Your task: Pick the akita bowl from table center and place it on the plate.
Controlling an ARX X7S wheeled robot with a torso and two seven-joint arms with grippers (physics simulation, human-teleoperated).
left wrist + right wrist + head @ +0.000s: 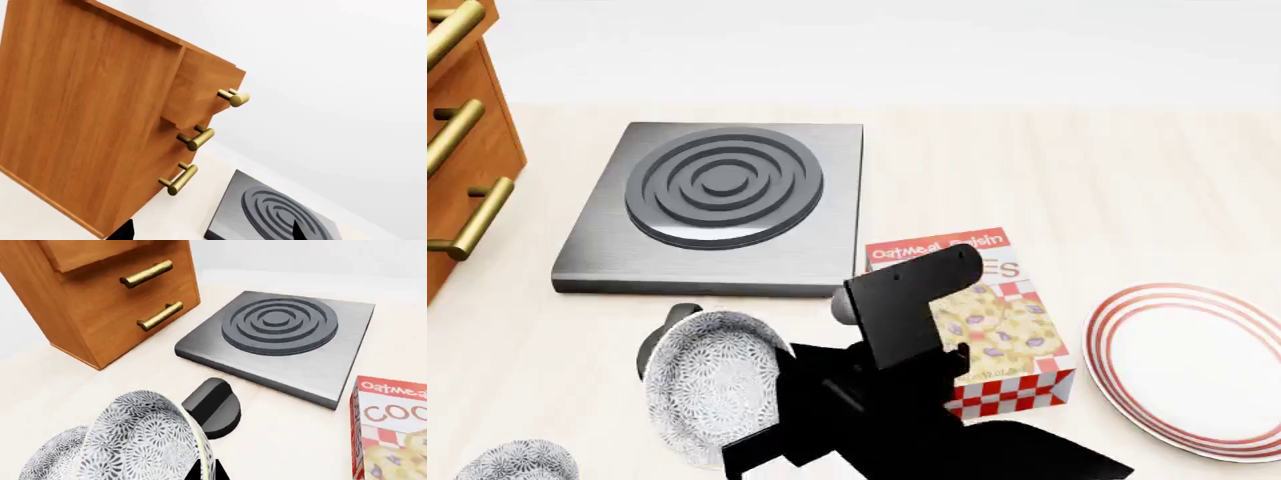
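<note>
The right gripper [714, 385] holds the akita bowl [710, 382] by its rim, jaws closed on the wall, one dark finger [212, 406] showing outside the bowl in the right wrist view. The bowl is tipped on its side, its paler inside facing the head camera, and it appears lifted off the table [1068, 170], though the contact with the surface is not clearly shown. It sits in front of the stove plate [714, 205], near the table's middle, left of the cookie box [994, 320].

The second speckled bowl [518, 462] stands at the lower left edge of the head view, close to the held one; the right wrist view shows it just behind the held bowl [143, 440] as a lower speckled dome [57, 457].

The plate [1194, 365] lies flat on the table at the right, beyond the cookie box, well apart from the bowl and partly cut off by the frame edge.

The wooden drawer unit [461, 130] with brass handles stands at the far left, beside the stove plate.

The left gripper shows only as two dark tips at the lower edge of the left wrist view [210, 231], set apart with nothing between them, so it is open. That camera looks at the drawer unit [100, 110] and a corner of the stove plate [273, 212].
</note>
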